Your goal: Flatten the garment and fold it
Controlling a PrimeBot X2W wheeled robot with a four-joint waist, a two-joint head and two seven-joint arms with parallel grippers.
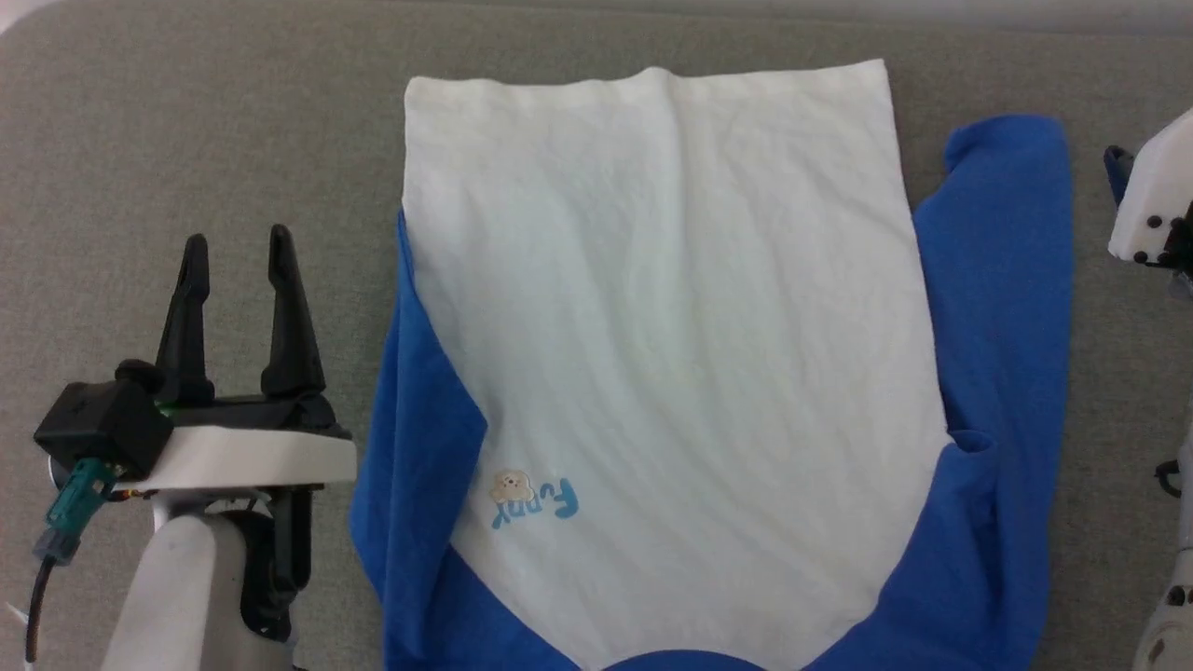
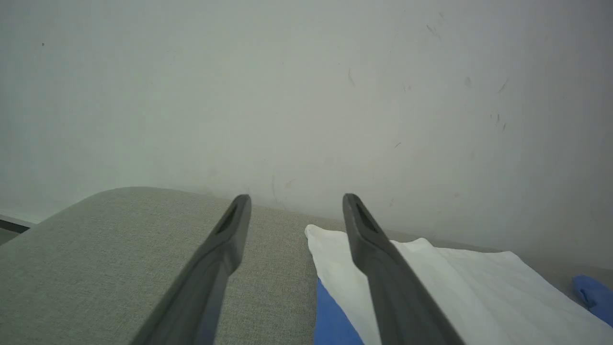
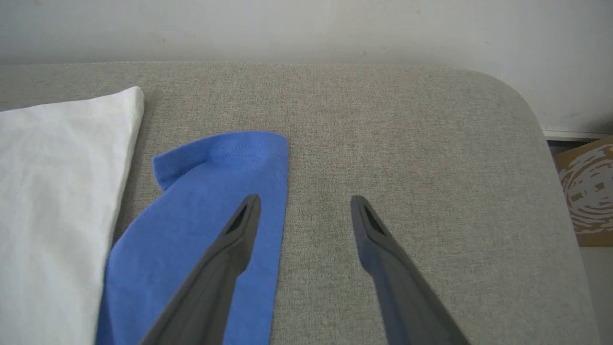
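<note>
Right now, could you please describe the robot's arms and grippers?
The left gripper has two long, tapering black fingers on a white wrist plate, beside a black box with a teal plug and dark cable. The right gripper has matching slotted fingers; its casing is white.

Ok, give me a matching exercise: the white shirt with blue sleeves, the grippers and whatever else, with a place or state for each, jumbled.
Things:
1. left gripper with two long dark fingers
2. royal-blue sleeve on the robot's right
3. small blue chest print of the soft white garment
4. brown printed cardboard

States:
A. beyond the grey padded surface's corner
B. open, beside the garment, holding nothing
C. lying alongside the white body, cuff away from the robot
D. on white cloth near the other sleeve

Pairs: 1-B, 2-C, 3-D, 4-A
</note>
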